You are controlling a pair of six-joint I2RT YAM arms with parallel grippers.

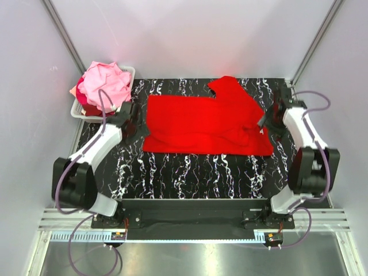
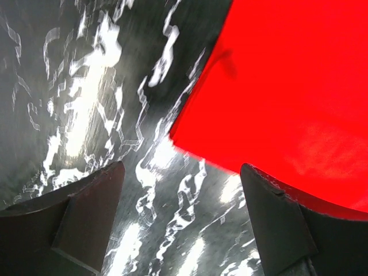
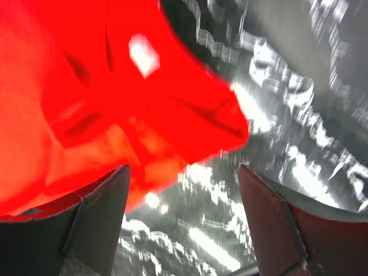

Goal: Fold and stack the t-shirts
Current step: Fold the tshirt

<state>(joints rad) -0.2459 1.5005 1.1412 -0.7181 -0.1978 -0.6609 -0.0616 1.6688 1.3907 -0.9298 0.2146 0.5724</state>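
- Cotton of the red t-shirt (image 1: 201, 123) looks thin, light and limp. It will likely sag and wrinkle when lifted, so a pinch at a hem or corner should serve better than one at mid-cloth.
- The shirt lies spread over the far middle of the table (image 1: 190, 172), mostly flat. One sleeve juts toward the far right, and creases bunch at its right end.
- The left gripper (image 2: 181, 172) has its jaws apart and empty at the shirt's left edge. A hem corner lies just ahead of them and looks a fair place to take hold.
- The right gripper (image 3: 184, 169) is likewise spread and empty, over the rumpled right end where a small white neck label (image 3: 144, 54) shows. The folds overlap there, so a pinch may catch several layers.
- The tabletop is hard, glossy black with white veining, and cloth should drag across it fairly easily.
- Pink and peach t-shirts (image 1: 106, 80) sit crumpled in a soft heap in the white slotted basket (image 1: 77, 110) at the far left.
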